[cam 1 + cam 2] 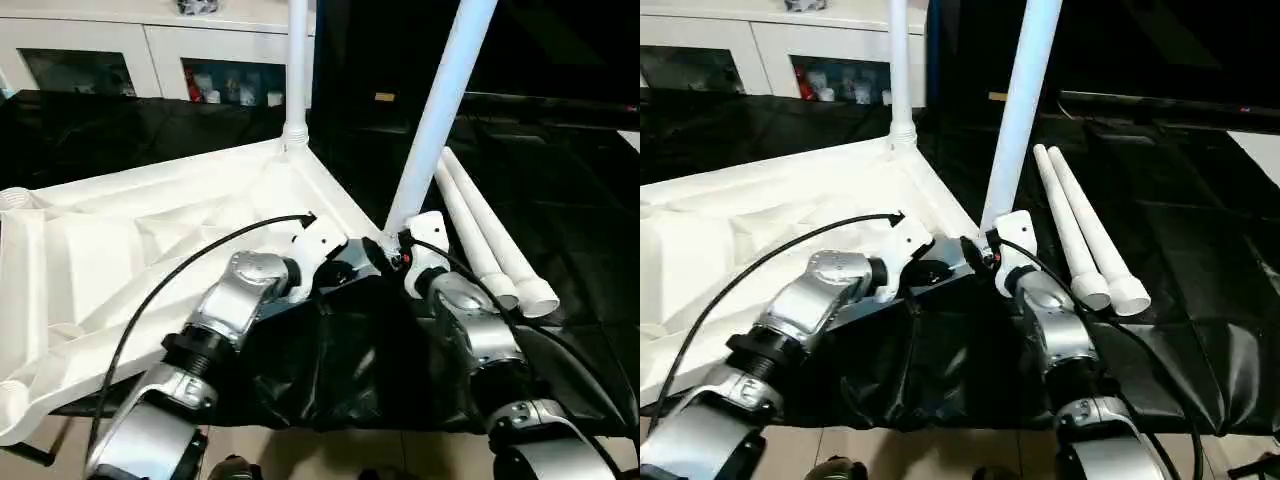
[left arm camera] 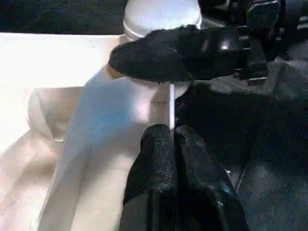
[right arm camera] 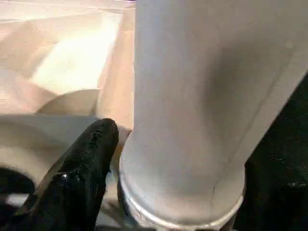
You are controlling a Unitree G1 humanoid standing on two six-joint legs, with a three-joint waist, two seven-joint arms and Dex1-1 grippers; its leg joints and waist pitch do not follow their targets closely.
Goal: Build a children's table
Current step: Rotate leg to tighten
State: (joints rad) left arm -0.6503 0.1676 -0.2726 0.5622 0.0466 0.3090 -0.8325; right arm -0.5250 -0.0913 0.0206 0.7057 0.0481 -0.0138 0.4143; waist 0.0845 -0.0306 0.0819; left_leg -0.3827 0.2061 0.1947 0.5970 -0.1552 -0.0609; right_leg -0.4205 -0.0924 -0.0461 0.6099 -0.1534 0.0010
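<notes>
While the white top (image 1: 150, 250) lies ribbed side up on the black table (image 1: 560, 180) with two legs standing in corner sockets, my left pincer (image 2: 171, 144) is pressed together beside the near leg (image 1: 440, 110), my right pincer (image 3: 144, 159) spread around its base

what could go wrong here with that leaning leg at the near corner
The near leg leans to one side while the far leg stands upright, so it may not be fully seated in its corner socket and could bind or tip. The right end effector sits at its base with only one finger showing, so support looks partial. Two spare legs lie close by and could get knocked.
</notes>
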